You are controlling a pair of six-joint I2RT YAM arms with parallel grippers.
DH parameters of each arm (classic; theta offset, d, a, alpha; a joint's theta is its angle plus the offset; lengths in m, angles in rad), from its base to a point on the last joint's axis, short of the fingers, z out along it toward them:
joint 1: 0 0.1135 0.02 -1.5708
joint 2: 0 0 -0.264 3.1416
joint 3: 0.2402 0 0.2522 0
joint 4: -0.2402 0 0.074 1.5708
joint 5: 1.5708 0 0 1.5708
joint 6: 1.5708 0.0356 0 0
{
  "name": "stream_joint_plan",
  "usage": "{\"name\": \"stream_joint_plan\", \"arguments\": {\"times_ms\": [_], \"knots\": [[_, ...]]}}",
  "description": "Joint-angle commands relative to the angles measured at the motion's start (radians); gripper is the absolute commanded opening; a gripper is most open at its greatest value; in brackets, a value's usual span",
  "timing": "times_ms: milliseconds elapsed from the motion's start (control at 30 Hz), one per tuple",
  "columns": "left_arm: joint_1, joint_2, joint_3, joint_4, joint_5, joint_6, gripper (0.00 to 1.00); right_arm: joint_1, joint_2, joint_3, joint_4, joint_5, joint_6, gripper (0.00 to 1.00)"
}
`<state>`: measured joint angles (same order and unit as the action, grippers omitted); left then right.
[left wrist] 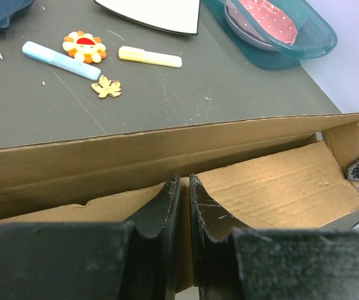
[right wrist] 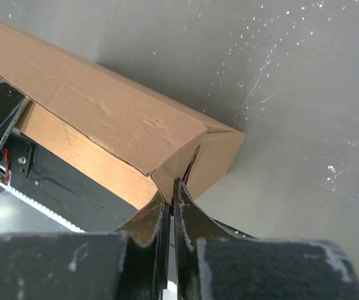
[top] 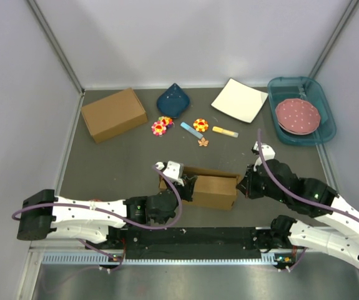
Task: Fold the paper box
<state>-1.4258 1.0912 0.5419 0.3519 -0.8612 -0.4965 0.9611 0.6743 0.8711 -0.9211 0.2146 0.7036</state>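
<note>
The paper box (top: 213, 187) lies on the grey table (top: 123, 169) with its long axis running left to right, one gripper near its middle and one at its right end. Near its middle the left gripper (left wrist: 184, 181) is clenched on the near wall. At its right corner the right gripper (right wrist: 172, 187) is pinched together, and whether it holds a flap cannot be told. The ground just around the box is bare, and the toys (top: 200, 125) sit well beyond its far side.

A: Grey table (top: 117, 162): what lies beyond the left claw (top: 187, 183)?
B: Deep box (top: 113, 114), blue dish (top: 173, 100), flower toys (top: 200, 125), blue marker (top: 191, 130), leaf (top: 203, 142).
A: And beyond the right claw (top: 245, 186)?
B: Yellow marker (top: 225, 132), white plate (top: 240, 100), teal tray (top: 321, 97). Part of the paper box (top: 213, 187) lies between both claws.
</note>
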Motion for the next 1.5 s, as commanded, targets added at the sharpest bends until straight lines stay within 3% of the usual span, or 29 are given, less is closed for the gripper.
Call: {"name": "stream_joint_plan", "arguments": {"times_ms": [0, 333, 633, 900, 1000, 1167, 1333, 1467], "knots": [[-0.004, 0.030, -0.028, -0.165, 0.050, -0.028, 0.15, 0.011, -0.007, -0.047, 0.028, -0.064, 0.022, 0.00], [-0.004, -0.059, 0.010, -0.192, 0.105, 0.007, 0.20, 0.013, 0.002, -0.057, 0.005, -0.047, 0.017, 0.00], [-0.005, -0.244, 0.058, -0.275, 0.152, 0.102, 0.34, 0.013, 0.018, -0.047, -0.009, -0.027, 0.017, 0.00], [-0.008, -0.422, 0.101, -0.379, 0.154, 0.171, 0.35, 0.013, 0.028, -0.043, -0.010, -0.020, 0.011, 0.00], [-0.009, -0.468, 0.113, -0.461, 0.139, 0.180, 0.35, 0.014, 0.028, -0.043, -0.010, -0.021, 0.010, 0.00], [-0.009, -0.591, 0.090, -0.571, -0.003, 0.147, 0.36, 0.013, 0.030, -0.043, -0.012, -0.018, 0.008, 0.00], [-0.009, -0.770, -0.005, -0.493, -0.145, 0.151, 0.39, 0.013, 0.028, -0.046, -0.015, -0.020, 0.007, 0.00], [-0.008, -0.786, -0.037, -0.413, -0.133, 0.268, 0.44, 0.014, 0.028, -0.047, -0.015, -0.017, 0.007, 0.00]]}}
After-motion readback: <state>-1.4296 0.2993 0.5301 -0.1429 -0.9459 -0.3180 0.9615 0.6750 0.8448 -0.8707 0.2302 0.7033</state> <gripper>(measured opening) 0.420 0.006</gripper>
